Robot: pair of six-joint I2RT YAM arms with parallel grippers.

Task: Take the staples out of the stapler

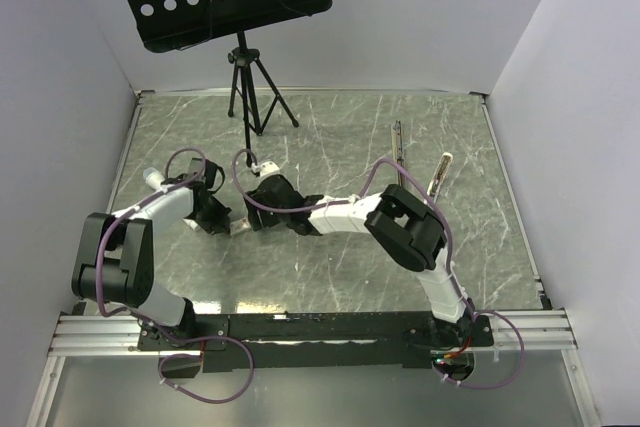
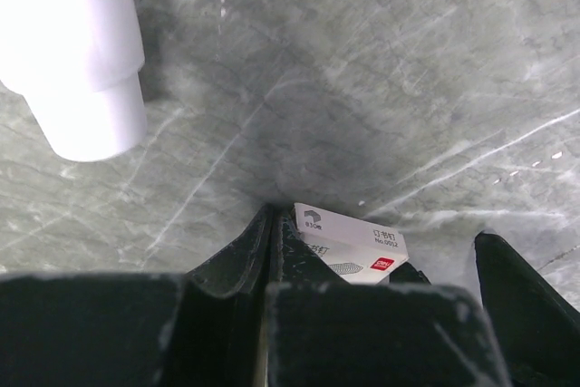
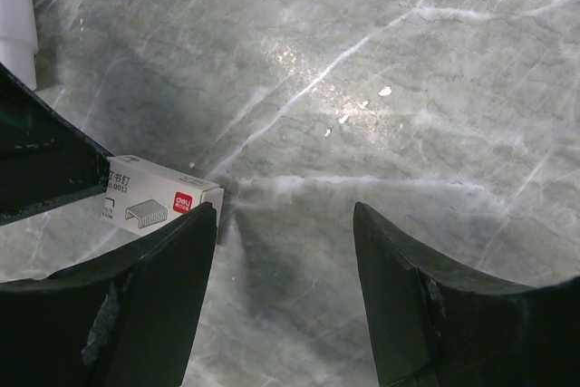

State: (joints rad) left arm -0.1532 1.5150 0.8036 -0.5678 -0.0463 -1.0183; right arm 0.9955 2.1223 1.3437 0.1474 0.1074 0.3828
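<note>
I am watching both arms working at the middle-left of the table [image 1: 330, 127], well apart from the stapler [image 1: 440, 175], which is lying near the far right side in the overhead view. A thin dark bar [image 1: 397, 152] is lying near it, not touching. I cannot tell whether that bar is the stapler's own lower part pulled away or something separate.

The left gripper [image 2: 269, 242] is pressing its fingers fully together with nothing between them. A small white box [image 3: 159, 197] with a red logo and a staple drawing is resting against its side. The right gripper [image 3: 285, 215] is hovering low over the stone with its jaws standing apart and empty, one finger just beside the end of that box. A white cylinder [image 2: 86, 70] is lying close by.

I am not finding any loose staples in these views; a few bright specks are showing on the stone ahead of the right gripper, too small to identify. Judging the progress, I am seeing no hand on the stapler. Whether it is already emptied I cannot say, so that check is remaining.
</note>
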